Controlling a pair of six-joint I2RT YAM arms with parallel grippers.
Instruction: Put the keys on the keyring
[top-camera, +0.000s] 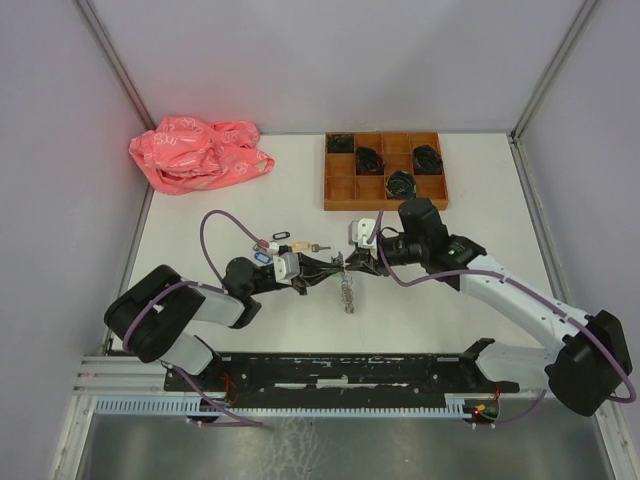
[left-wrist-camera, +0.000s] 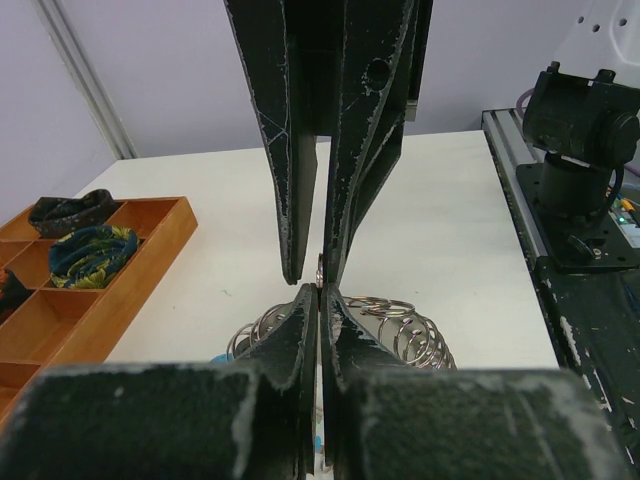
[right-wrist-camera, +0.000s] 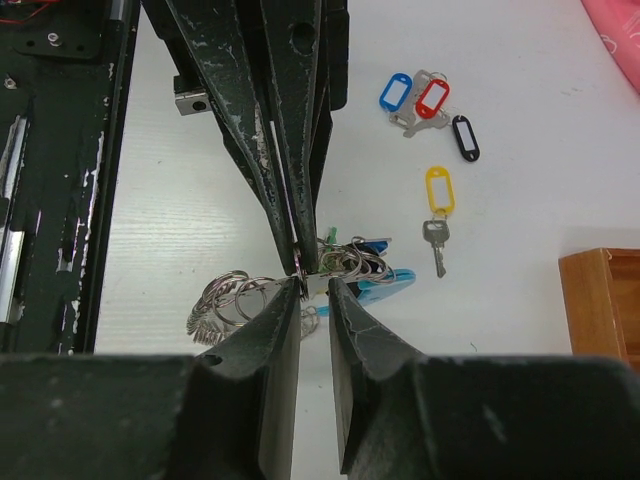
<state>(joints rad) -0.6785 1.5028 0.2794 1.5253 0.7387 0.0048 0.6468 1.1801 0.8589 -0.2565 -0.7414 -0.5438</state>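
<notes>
1. The white rectangular table (top-camera: 450, 300) holds everything.
2. A crumpled pink plastic bag (top-camera: 200, 152) lies well to the left of the brown wooden compartment tray (top-camera: 340, 190), at the same far side.
3. The tray holds black coiled bundles (top-camera: 368, 158) in several compartments.
4. The black two-finger left gripper (left-wrist-camera: 318, 292) is on the near side of the tray's left end. Its jaws are pressed together on a thin metal part of the hoop.
5. The black right gripper (right-wrist-camera: 315, 288) meets it tip to tip there. Its jaws stand narrowly apart, with nothing pinched between them.
6. The keyring (right-wrist-camera: 350, 265), a hoop of silvery loops with a light-blue curved section, hangs between both grippers, near the tray.
7. The keys (right-wrist-camera: 412, 115), small silver ones with blue, red, black and yellow oblong tags, lie loose on the table near-left of the tray.
</notes>
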